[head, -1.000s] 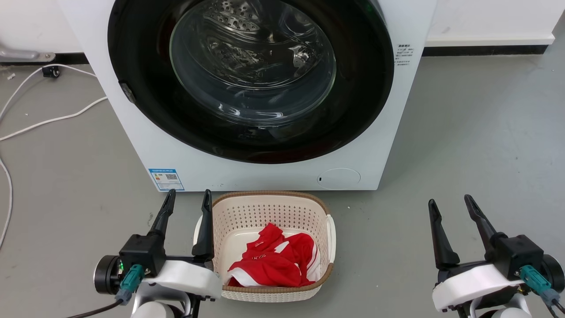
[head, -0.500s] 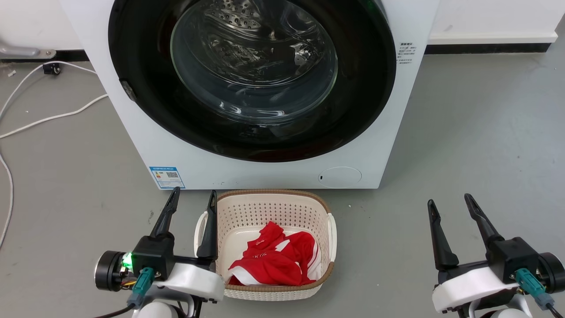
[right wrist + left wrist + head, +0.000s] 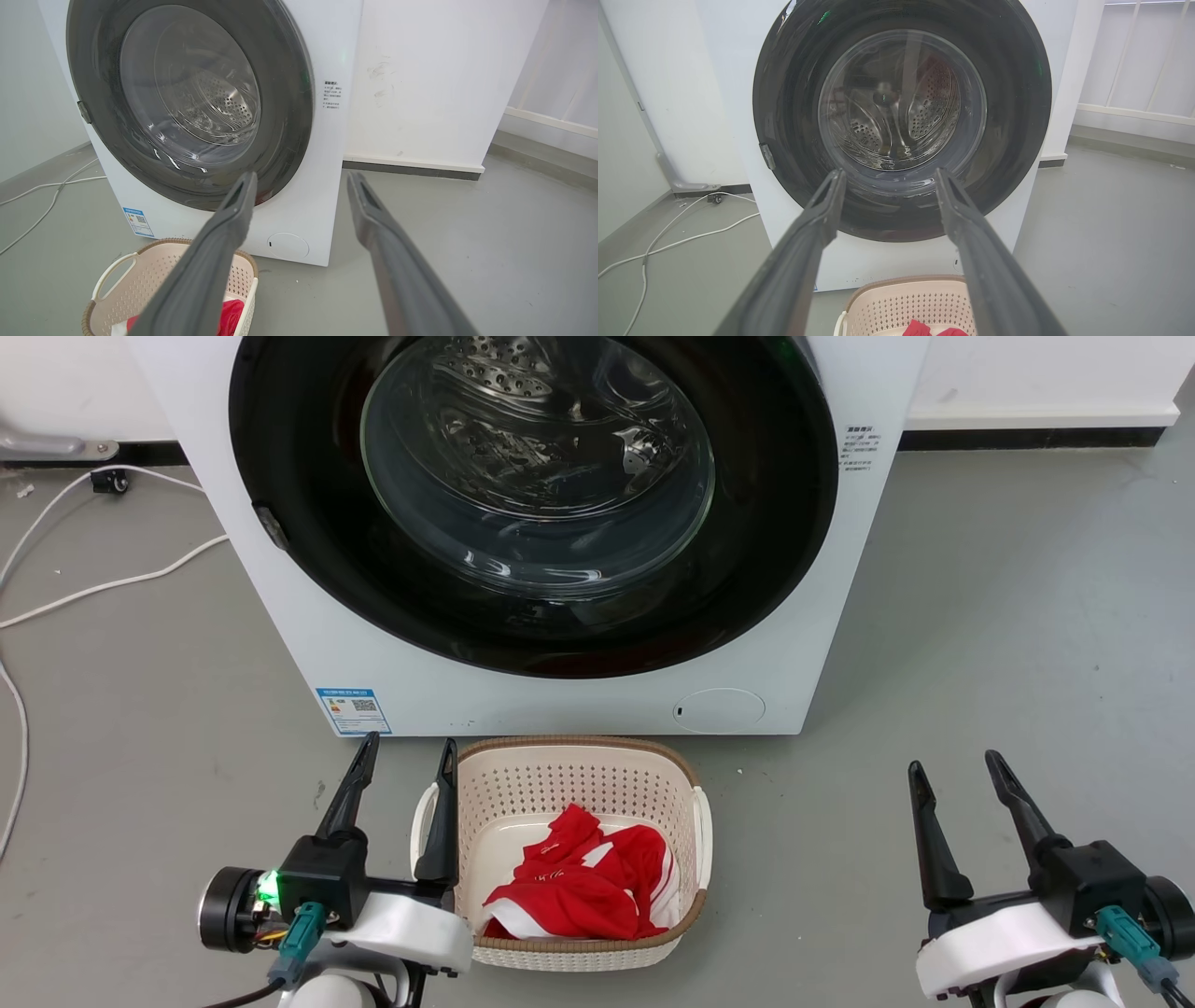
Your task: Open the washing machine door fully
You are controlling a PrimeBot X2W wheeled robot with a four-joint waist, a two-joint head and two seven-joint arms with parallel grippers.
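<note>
White boxy front-loading washing machine [image 3: 560, 705] takes up the upper centre of the head view, top cropped by the frame edge. Large round washing machine door with wide glossy black rim and clear domed glass [image 3: 537, 476] covers most of its front and sits flat against it, closed; perforated steel drum visible through the glass. Grey smooth floor [image 3: 980, 616] all around. Cream perforated plastic basket with brown woven rim [image 3: 560, 784] at bottom centre, just in front of the machine's base, gap between them small. Crumpled red-and-white garment [image 3: 579, 887] inside the basket. Left gripper [image 3: 409, 742] at lower left, two long dark fingers spread, nothing between them; its inner finger overlaps the basket's left handle in frame, can't tell if touching. Right gripper [image 3: 954, 762] at lower right, fingers spread too, empty, well apart from basket and machine. Neither touches the door. White cable [image 3: 112, 583] trails over the floor at far left. Small round flap [image 3: 718, 708] low right on the machine front, small blue label [image 3: 353, 711] low left. Small grey tab [image 3: 271, 527] on the door rim's left edge.
</note>
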